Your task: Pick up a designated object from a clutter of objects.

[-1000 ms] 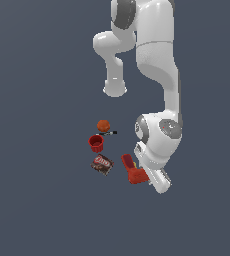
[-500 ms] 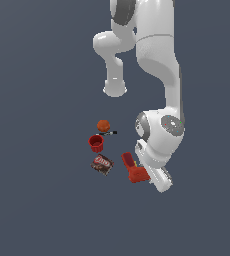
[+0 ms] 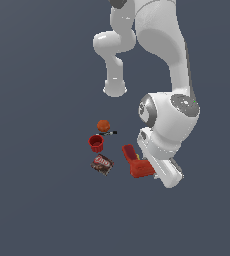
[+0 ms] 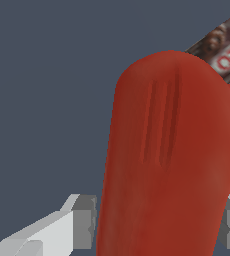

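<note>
The red L-shaped drill [image 3: 137,163] is held just off the floor at the exterior view's right end of the clutter, a small yellow mark on it. In the wrist view the drill's red body [image 4: 169,150] fills the space between my fingers [image 4: 84,225], and both pads sit against its sides with no gap showing. My gripper [image 3: 149,169] is low over the drill, its fingertips mostly hidden by the white hand. The orange ball [image 3: 103,125], thin black pen [image 3: 108,133], red cup [image 3: 96,143] and dark packet [image 3: 102,164] lie apart from the gripper.
The arm's white base link [image 3: 115,89] stands behind the clutter. The packet [image 4: 222,47] also shows in the wrist view just beyond the drill. The floor [image 3: 37,200] is plain dark grey.
The hand has shifted slightly and risen a little. The drill has risen slightly with it; the other items have not moved.
</note>
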`<state>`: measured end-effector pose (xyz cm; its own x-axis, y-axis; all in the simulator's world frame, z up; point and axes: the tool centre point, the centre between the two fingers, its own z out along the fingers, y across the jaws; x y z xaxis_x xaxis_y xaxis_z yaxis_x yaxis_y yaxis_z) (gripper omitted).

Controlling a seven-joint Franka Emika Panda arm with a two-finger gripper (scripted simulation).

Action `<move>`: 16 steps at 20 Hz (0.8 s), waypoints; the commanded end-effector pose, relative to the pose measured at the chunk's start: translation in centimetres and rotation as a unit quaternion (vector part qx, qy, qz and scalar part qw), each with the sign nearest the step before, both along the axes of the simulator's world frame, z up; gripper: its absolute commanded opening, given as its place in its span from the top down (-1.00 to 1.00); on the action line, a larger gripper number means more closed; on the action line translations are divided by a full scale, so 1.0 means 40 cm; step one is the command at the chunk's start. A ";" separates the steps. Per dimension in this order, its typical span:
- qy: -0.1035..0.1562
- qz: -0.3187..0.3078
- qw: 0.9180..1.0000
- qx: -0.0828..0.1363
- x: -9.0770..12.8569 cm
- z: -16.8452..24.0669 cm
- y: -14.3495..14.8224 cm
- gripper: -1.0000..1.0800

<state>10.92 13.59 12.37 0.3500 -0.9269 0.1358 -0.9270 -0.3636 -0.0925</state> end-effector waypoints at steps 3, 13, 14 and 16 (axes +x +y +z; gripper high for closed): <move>-0.002 -0.001 1.000 0.000 0.012 0.139 -0.001 1.00; -0.003 -0.001 1.000 0.000 0.035 0.431 -0.001 1.00; -0.003 -0.001 1.000 0.000 0.037 0.458 -0.001 1.00; -0.003 0.000 1.000 -0.001 0.042 0.506 0.001 1.00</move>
